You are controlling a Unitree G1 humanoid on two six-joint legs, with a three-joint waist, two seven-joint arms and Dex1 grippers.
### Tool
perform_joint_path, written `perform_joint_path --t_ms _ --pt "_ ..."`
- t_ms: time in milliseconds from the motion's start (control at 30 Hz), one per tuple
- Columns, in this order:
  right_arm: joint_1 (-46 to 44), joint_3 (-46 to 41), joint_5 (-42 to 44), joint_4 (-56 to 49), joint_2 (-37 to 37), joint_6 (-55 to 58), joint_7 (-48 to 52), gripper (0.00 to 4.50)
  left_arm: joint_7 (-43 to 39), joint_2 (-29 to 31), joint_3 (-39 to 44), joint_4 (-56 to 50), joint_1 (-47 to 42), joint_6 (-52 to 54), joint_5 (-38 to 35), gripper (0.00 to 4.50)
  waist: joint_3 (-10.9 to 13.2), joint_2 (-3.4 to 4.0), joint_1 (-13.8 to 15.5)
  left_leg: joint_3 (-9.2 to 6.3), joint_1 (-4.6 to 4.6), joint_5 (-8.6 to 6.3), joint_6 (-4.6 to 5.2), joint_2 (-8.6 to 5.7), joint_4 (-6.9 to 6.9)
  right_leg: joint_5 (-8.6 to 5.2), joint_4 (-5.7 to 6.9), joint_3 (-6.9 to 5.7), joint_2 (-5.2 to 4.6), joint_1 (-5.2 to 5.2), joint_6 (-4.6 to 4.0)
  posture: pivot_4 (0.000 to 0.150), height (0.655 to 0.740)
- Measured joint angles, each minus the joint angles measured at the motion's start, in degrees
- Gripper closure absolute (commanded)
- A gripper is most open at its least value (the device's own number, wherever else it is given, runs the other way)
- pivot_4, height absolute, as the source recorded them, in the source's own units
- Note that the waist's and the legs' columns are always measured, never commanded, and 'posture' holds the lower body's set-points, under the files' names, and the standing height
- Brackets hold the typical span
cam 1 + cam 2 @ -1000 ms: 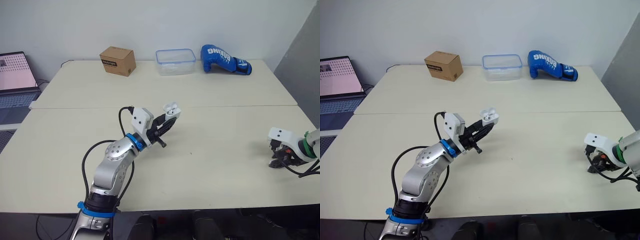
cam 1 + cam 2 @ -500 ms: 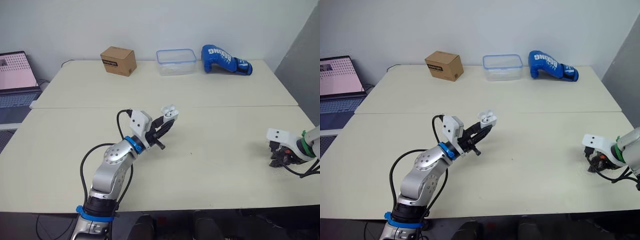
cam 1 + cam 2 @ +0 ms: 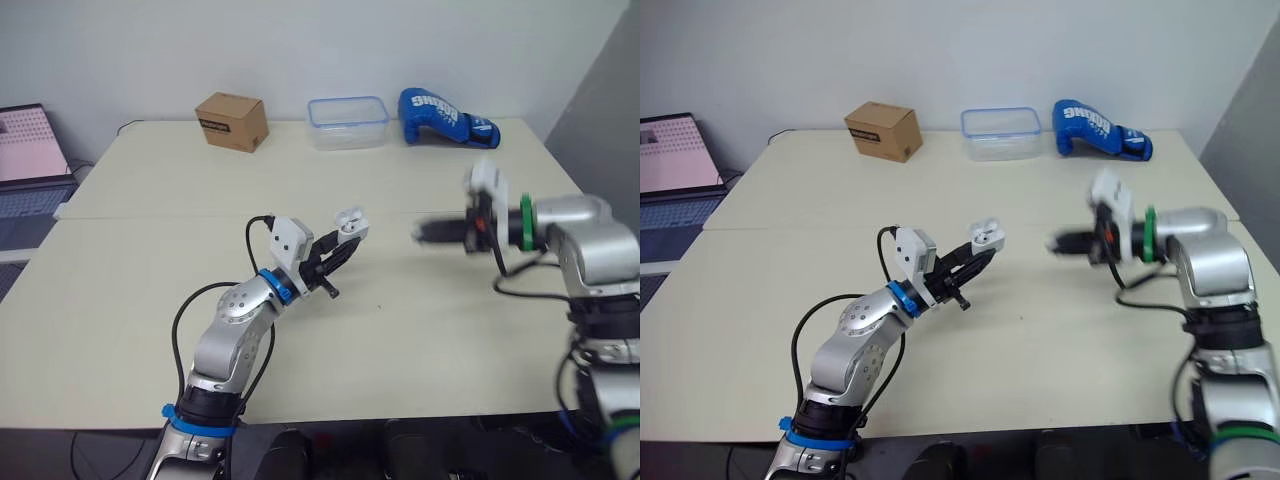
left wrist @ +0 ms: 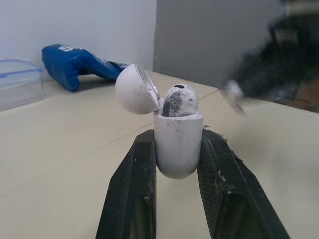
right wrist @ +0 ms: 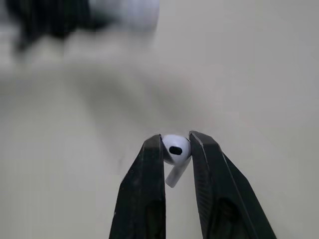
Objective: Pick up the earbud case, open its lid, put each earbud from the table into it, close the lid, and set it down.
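Hovering above the middle of the surface (image 3: 130, 290), the left pincer (image 3: 347, 243) is clamped on the lower half of the white case (image 4: 178, 144), whose lid (image 4: 135, 88) is tipped back open with one earbud (image 4: 179, 99) sitting inside. Off to its right, the right pincer (image 5: 175, 140) hangs in the air aimed at the case without touching it, closed on the second earbud (image 5: 174, 149) by the head, the stem lying between the fingers. Along the far edge sit a box (image 3: 233, 121), a clear tub (image 3: 348, 122) and a blue glove (image 3: 445, 117).
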Motion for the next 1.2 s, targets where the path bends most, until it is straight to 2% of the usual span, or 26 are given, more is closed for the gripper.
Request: perform_joint_path --t_ms 100,233,433,800,1200 --pt "1.7 -5.5 4.8 -9.8 12.6 4.7 -14.2 4.13 -1.8 0.3 0.2 0.4 -2.1 1.9 -2.0 3.73 0.0 -0.02 1.2 -0.3 -0.32 0.0 -0.02 -0.01 0.0 0.0 0.03 -0.25 -0.26 -0.2 -0.01 0.15 0.74" --pt "6.4 -4.7 6.0 -15.1 18.0 4.7 -23.8 4.13 -3.5 0.2 0.5 1.6 -5.3 3.5 -4.1 3.73 0.0 -0.01 1.6 -0.1 -0.35 0.0 -0.01 -0.33 0.05 0.06 -0.04 -0.06 -0.44 -0.22 0.1 0.15 0.74" --pt "10.6 -1.7 6.2 -18.6 18.5 1.0 -30.1 4.13 -5.3 0.4 1.1 3.9 -8.9 3.7 -5.1 3.73 0.0 0.0 0.7 -0.09 -0.22 0.0 0.01 -0.39 -0.02 0.06 0.02 -0.08 -0.27 -0.22 0.12 0.15 0.74" --pt "17.2 1.9 7.7 -20.5 15.3 -5.4 -33.1 4.13 -6.4 0.7 1.2 4.8 -9.2 3.7 -5.1 3.73 0.0 -0.01 -0.2 -0.08 -0.22 0.0 0.01 -0.35 -0.02 0.06 0.03 -0.06 -0.24 -0.21 0.12 0.15 0.74" --pt "18.7 5.9 6.6 -20.5 10.7 -10.2 -35.1 4.13 -6.4 0.5 1.0 4.3 -8.7 3.7 -5.3 3.73 0.0 -0.01 -0.2 -0.06 -0.22 0.0 0.02 -0.34 -0.02 0.06 0.01 -0.05 -0.24 -0.21 0.12 0.15 0.74"
